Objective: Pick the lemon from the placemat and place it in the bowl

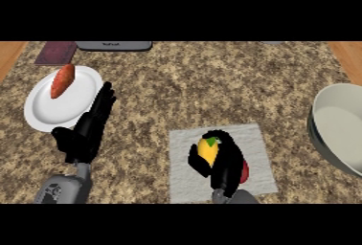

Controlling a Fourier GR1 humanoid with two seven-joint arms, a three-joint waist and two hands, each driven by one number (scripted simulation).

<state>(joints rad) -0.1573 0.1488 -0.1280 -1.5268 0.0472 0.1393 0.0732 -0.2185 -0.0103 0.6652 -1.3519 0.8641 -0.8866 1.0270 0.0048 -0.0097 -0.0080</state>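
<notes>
Under your right robot hand [225,165], fingers curling round the lemon [207,148] on the placemat [258,139], you are securing it, so lift straight before swinging right toward the bowl [339,124], well apart.

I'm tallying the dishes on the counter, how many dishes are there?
2: a white plate at the left holding an orange-red vegetable, and a bowl at the right edge, partly cut off. None seems hidden.
</notes>
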